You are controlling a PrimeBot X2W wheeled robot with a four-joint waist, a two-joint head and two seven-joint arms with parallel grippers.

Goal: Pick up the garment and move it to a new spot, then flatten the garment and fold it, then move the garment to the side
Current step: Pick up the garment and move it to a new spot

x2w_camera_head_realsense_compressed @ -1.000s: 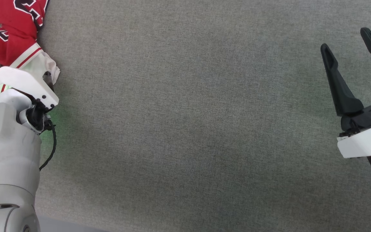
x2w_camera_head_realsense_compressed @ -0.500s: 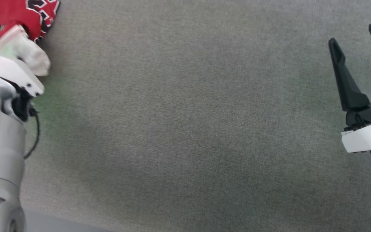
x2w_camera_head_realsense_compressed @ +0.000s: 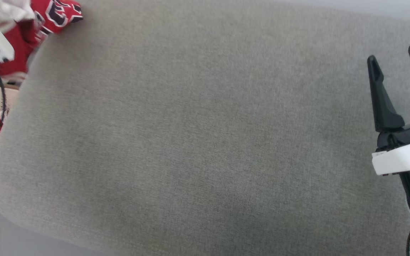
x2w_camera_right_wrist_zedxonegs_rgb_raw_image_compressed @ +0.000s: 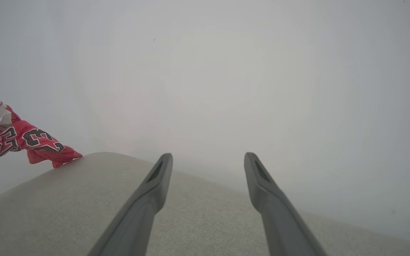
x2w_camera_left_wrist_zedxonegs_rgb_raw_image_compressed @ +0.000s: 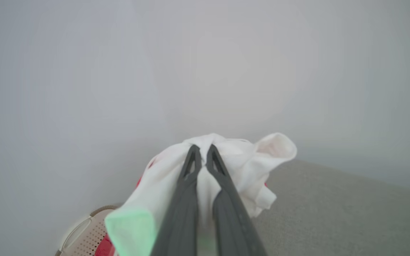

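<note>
garment [x2w_camera_head_realsense_compressed: 53,16]: soft cloth, matt, creased | worktop [x2w_camera_head_realsense_compressed: 198,135]: grey woven fabric, matt, fine weave | right end effector [x2w_camera_head_realsense_compressed: 393,55]: dark plastic, matt, smooth

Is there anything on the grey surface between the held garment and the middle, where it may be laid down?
Nothing visible does. The garment, pinched by the left gripper, hangs at the far left corner of the grey surface, whose middle shows bare fabric. The open right gripper stands at the right edge.
</note>
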